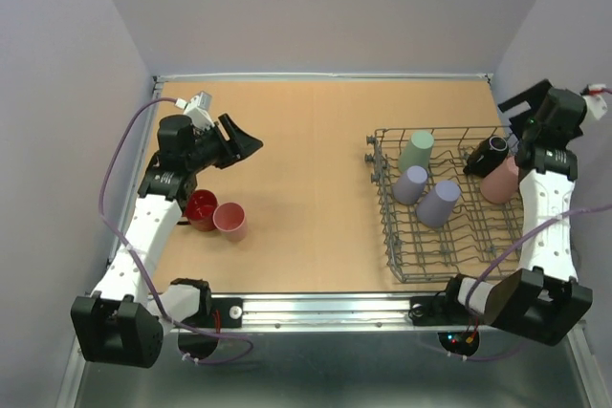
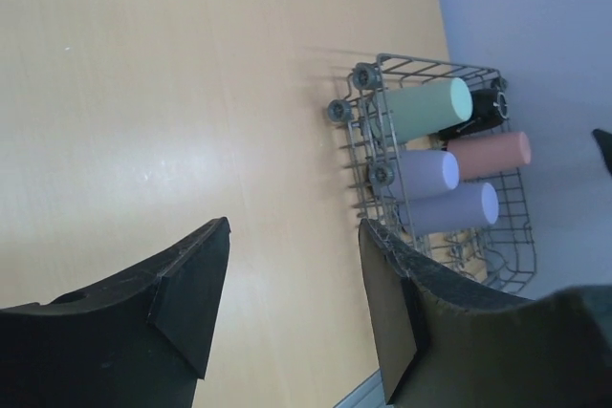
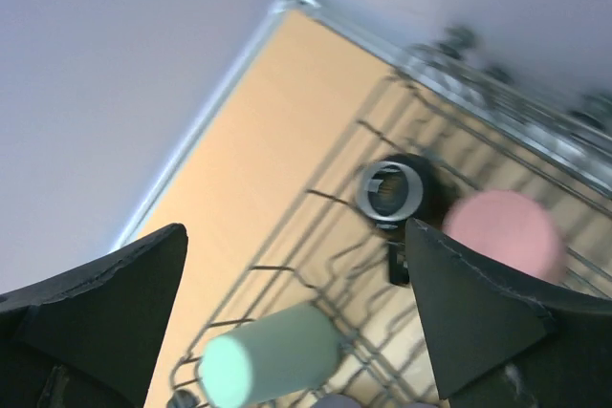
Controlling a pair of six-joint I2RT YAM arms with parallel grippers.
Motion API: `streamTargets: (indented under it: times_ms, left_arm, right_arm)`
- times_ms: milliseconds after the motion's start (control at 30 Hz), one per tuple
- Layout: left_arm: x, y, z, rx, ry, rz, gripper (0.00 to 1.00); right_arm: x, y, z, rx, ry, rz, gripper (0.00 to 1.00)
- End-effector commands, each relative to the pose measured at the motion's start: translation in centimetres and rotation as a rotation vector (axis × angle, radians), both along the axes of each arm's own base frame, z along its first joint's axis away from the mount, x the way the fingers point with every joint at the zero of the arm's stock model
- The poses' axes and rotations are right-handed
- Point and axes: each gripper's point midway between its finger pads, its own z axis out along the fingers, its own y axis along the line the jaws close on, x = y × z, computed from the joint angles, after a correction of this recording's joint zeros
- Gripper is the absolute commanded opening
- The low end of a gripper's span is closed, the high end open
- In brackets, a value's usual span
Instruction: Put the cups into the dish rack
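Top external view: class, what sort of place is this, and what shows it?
Probably a robotics lab test cell, not a kitchen: a wooden table boxed in by plain grey walls, a left arm and a right arm mounted at its near edge, and a wire dish rack holding cups.

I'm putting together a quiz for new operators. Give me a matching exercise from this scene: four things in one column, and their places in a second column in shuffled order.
Things:
1 red mug
2 sage-green cup
3 dark mug
4 dish rack

Places:
A in the rack, far-left part
B directly on the table, left side
C standing on the table's right side
D in the rack, far-right part

Pairs: 1-B, 2-A, 3-D, 4-C
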Motion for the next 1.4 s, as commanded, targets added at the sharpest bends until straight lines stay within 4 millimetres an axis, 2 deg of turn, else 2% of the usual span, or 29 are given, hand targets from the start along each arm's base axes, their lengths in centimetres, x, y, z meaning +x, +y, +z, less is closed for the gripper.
streamTargets:
  times_ms: [0, 33, 67, 100, 133, 167, 267, 300, 367, 400, 433, 467, 500, 533, 667, 800, 867, 1100, 1200, 1367]
  left_arm:
    - [-1.2, 2.8, -2.1, 0.136, 0.046, 0.106, 0.66]
    - [-1.5, 3.2, -2.9, 0.16, 0.065, 0.122, 0.66]
    - [-2.1, 3.6, -3.5, 0.179, 0.092, 0.137, 0.66]
    - [-2.2, 4.2, -3.9, 0.201, 0.1, 0.165, 0.66]
    - [-2.6, 4.5, -4.8, 0.213, 0.127, 0.178, 0.65]
    - [-2.8, 4.7, -4.7, 0.213, 0.125, 0.192, 0.66]
    - [-3.4, 4.9, -5.0, 0.198, 0.15, 0.223, 0.65]
    - [-3.7, 4.9, -4.9, 0.204, 0.148, 0.233, 0.65]
    - [-4.3, 4.9, -5.6, 0.221, 0.184, 0.243, 0.64]
    - [-4.6, 4.8, -5.9, 0.238, 0.195, 0.245, 0.63]
    - [-5.1, 4.8, -6.6, 0.249, 0.225, 0.246, 0.63]
    - [-5.5, 4.7, -7.0, 0.253, 0.238, 0.243, 0.63]
    - [-6.0, 4.5, -7.6, 0.256, 0.256, 0.237, 0.63]
    - [-6.5, 4.4, -7.8, 0.249, 0.27, 0.243, 0.63]
    - [-8.1, 4.2, -9.5, 0.256, 0.34, 0.26, 0.63]
    - [-9.2, 3.4, -10.8, 0.293, 0.386, 0.264, 0.62]
    - [-9.9, 2.3, -11.5, 0.301, 0.424, 0.243, 0.62]
    - [-10.0, 2.3, -12.9, 0.331, 0.486, 0.312, 0.6]
    - [-9.7, 2.4, -11.5, 0.313, 0.45, 0.331, 0.6]
    - [-8.5, 2.0, -6.9, 0.259, 0.341, 0.328, 0.6]
  right_arm:
    - [4.0, 9.1, 7.0, -0.07, -0.081, 0.303, 1.0]
    - [4.4, 10.7, 7.0, -0.107, -0.038, 0.308, 1.0]
    - [4.9, 16.4, 5.1, -0.13, 0.052, 0.444, 1.0]
    - [4.8, 18.6, 6.2, -0.157, 0.045, 0.482, 1.0]
    - [4.5, 19.8, 6.0, -0.183, 0.064, 0.471, 1.0]
    - [3.8, 23.1, 6.0, -0.184, 0.057, 0.541, 1.0]
    - [2.8, 27.8, 5.1, -0.156, 0.073, 0.662, 1.0]
    - [1.6, 31.4, 4.4, -0.165, 0.093, 0.753, 1.0]
    - [0.0, 34.3, 3.4, -0.178, 0.125, 0.809, 1.0]
    - [-1.6, 36.6, 3.0, -0.172, 0.125, 0.87, 1.0]
    - [-2.4, 37.3, 1.7, -0.156, 0.153, 0.901, 1.0]
    - [-3.3, 38.3, 1.2, -0.119, 0.154, 0.918, 1.0]
    - [-4.0, 38.5, 1.1, -0.101, 0.147, 0.93, 1.0]
    - [-4.7, 38.8, 0.0, -0.087, 0.163, 0.949, 1.0]
    - [-5.7, 38.2, -0.8, -0.109, 0.172, 0.975, 1.0]
    - [-6.1, 37.2, -0.1, -0.165, 0.152, 0.984, 1.0]
    - [-6.2, 36.9, 0.2, -0.186, 0.145, 0.987, 1.0]
    - [-6.6, 36.5, 1.2, -0.182, 0.117, 0.989, 1.0]
    - [-6.9, 36.2, 1.3, -0.194, 0.115, 0.994, 1.0]
    - [-7.5, 35.8, 0.5, -0.199, 0.132, 1.003, 1.0]
